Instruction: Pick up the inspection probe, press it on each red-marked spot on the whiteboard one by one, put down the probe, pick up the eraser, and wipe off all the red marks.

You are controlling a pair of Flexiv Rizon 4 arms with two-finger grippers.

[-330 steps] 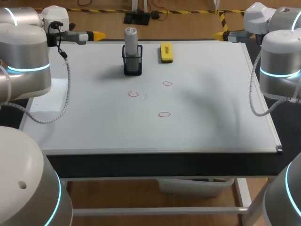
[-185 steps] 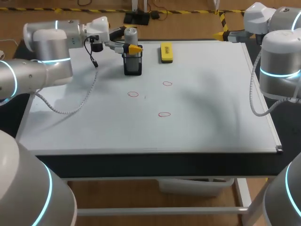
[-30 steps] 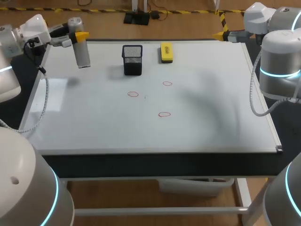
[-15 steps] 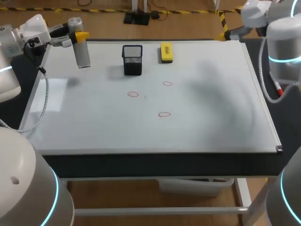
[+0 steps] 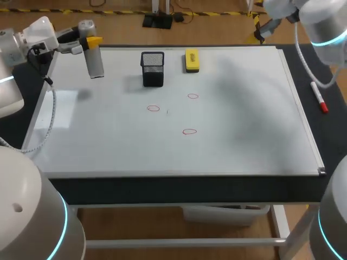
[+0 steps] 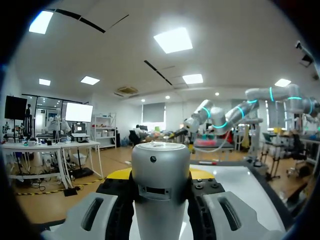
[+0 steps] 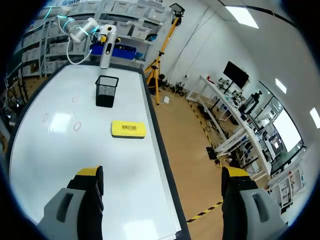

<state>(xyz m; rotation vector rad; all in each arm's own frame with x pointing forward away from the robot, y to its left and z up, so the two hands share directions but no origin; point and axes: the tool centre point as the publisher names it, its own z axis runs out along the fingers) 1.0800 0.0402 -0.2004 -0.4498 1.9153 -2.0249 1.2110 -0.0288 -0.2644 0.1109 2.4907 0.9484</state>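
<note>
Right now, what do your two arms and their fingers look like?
My left arm and right arm are rounded silver-grey and white tubes with glowing cyan rings at the joints. A grey cable runs along each. The fingers are black with grey shells and yellow tips.

L arm (image 5: 11,81) & R arm (image 5: 328,21): both showing silver-grey rounded shells, white wrist sections, cyan light rings glowing at joints. Grey ribbed cable (image 5: 50,116) trailing off each. L gripper (image 6: 160,176) & R gripper (image 7: 162,176): grey finger bodies, black mounts (small screws showing on L), yellow tips.
</note>
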